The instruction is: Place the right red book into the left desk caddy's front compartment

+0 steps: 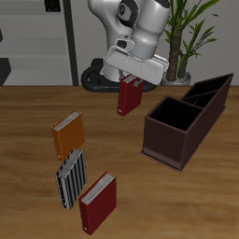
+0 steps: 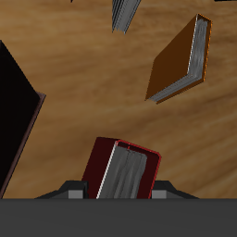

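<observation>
My gripper (image 1: 131, 81) is shut on the right red book (image 1: 127, 97) and holds it upright in the air above the table, a little behind and beside the left desk caddy (image 1: 179, 124). The caddy is a dark maroon-brown box with a black inside; its square section is nearest the table's front and the slanted-wall section is farther back. In the wrist view the red book (image 2: 120, 171) hangs between the fingers of the gripper (image 2: 118, 191), its pale page edges showing, and the caddy's dark wall (image 2: 14, 111) is beside it.
An orange book (image 1: 67, 133), a striped grey book (image 1: 70, 177) and a darker maroon-red book (image 1: 97, 203) lie in a row toward the table's front edge. The orange book (image 2: 180, 60) also shows in the wrist view. A potted plant (image 1: 187, 37) stands behind the caddy.
</observation>
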